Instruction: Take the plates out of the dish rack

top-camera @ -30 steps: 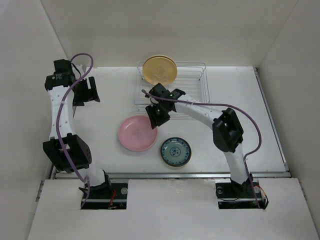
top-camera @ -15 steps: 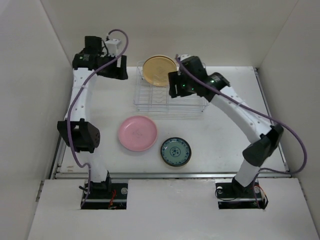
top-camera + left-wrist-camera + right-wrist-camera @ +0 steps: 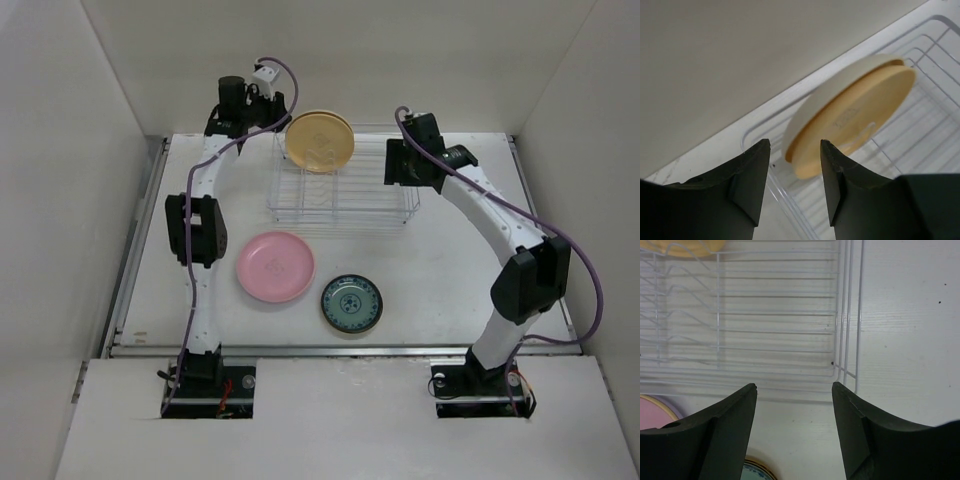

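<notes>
We logged left gripper (image 3: 793,146), jaws apart, beside the yellow plate (image 3: 319,142) standing in the rack (image 3: 345,207); right gripper (image 3: 794,388), jaws apart, above the rack's right end.

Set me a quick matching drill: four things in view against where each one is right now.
Things:
1. amber plate
2. pink plate
3. blue-green plate
4. right end effector

Places:
A. flat on the table, closest to the arm bases
B. standing upright at the left end of the dish rack
C. open, over the rack's right end
D. flat on the table, left of the other flat plate

Pairs: 1-B, 2-D, 3-A, 4-C
</notes>
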Controlling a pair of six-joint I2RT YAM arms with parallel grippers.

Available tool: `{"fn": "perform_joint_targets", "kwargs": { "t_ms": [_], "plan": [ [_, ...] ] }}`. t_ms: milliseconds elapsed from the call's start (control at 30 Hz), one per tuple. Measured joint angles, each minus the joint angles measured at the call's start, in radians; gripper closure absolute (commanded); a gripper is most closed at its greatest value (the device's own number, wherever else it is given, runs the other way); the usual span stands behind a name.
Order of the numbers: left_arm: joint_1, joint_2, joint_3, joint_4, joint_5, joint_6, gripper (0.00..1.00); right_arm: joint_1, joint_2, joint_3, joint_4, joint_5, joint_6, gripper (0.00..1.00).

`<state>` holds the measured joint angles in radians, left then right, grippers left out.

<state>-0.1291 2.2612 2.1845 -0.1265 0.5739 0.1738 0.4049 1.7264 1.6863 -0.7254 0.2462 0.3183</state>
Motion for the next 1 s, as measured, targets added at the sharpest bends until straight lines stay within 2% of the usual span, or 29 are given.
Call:
{"fn": "perform_joint_targets", "kwargs": {
  "t_ms": [67,233,467,500,600,633,867,1000],
  "plan": [
    [0.001,0.083,0.060,0.045,0.004,0.000,0.64,-0.003,0.017,-0.001,0.002,-0.011,-0.005,0.32],
    [0.003,0.152,0.056,0.093,0.020,0.010,0.74,-0.005,0.024,0.000,0.012,-0.024,-0.020,0.32],
    [0.012,0.146,-0.027,0.216,0.049,-0.006,0.74,-0.007,0.068,0.023,0.015,-0.048,-0.031,0.32],
    [0.013,0.146,-0.034,0.221,0.051,-0.011,0.67,-0.007,0.075,0.023,0.013,-0.053,-0.032,0.32],
    [0.018,0.130,-0.074,0.252,0.043,-0.021,0.57,-0.007,0.084,0.023,0.007,-0.076,-0.034,0.33],
    [0.021,0.121,-0.087,0.254,0.040,-0.021,0.51,-0.007,0.084,0.024,0.007,-0.086,-0.034,0.33],
    [0.029,0.044,-0.098,0.274,-0.008,0.014,0.44,-0.007,0.084,0.024,0.007,-0.151,-0.016,0.35],
    [0.033,-0.008,-0.098,0.286,0.013,0.031,0.48,-0.006,0.084,0.023,0.008,-0.192,0.001,0.36]
  ]
}}
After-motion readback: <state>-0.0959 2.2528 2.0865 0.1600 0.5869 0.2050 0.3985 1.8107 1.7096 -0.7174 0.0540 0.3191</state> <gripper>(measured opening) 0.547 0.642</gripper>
